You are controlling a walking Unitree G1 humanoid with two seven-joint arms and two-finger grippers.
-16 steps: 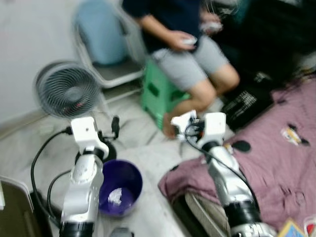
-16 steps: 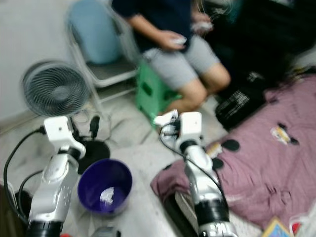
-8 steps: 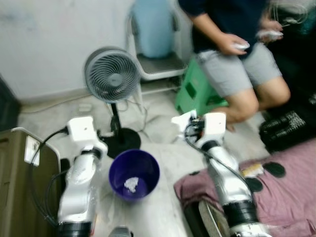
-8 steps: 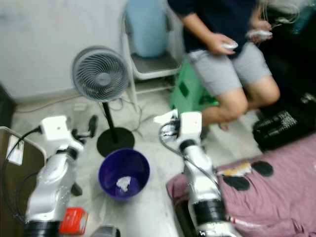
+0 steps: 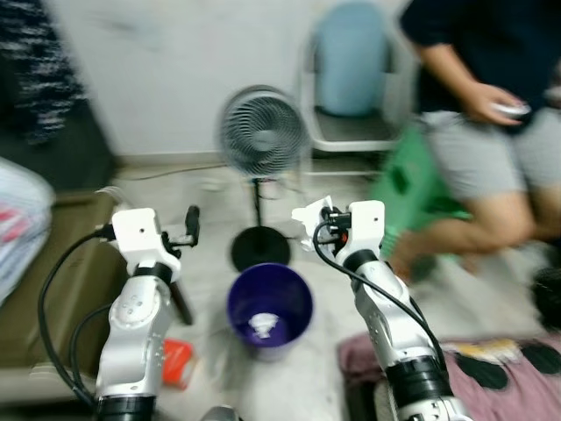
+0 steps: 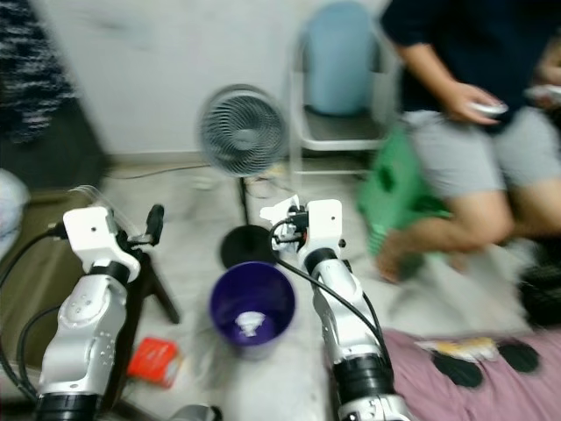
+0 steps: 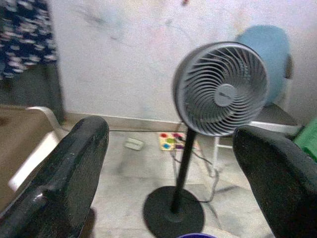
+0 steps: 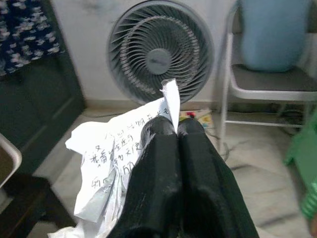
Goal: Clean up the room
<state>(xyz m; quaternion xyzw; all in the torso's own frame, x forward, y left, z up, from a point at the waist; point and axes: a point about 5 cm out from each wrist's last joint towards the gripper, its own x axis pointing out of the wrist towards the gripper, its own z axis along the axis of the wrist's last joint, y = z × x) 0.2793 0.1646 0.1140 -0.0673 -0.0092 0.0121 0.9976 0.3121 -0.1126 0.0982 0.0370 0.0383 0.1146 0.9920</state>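
Observation:
My right gripper (image 5: pixel 317 214) is shut on a crumpled white sheet of paper (image 8: pixel 111 156) with handwriting, held high in the air to the right of the purple bin (image 5: pixel 270 310). The bin stands on the floor between my arms, with a white paper ball (image 5: pixel 262 330) inside. My left gripper (image 5: pixel 190 226) hangs open in the air to the left of the bin, its fingers (image 7: pixel 69 173) wide apart and nothing between them.
A grey standing fan (image 5: pixel 261 140) is behind the bin, a folding chair (image 5: pixel 355 132) with a blue cushion behind that. A person (image 5: pixel 491 114) sits on a green stool (image 5: pixel 412 189) at right. A red packet (image 5: pixel 177 361) lies on the floor at left beside a brown box (image 5: pixel 53 289). Purple bedding (image 6: pixel 491 377) is at lower right.
The camera has swung to the left: the fan, the bin and the person have shifted right in the picture. Both arms have swung with it, the right still holding the paper.

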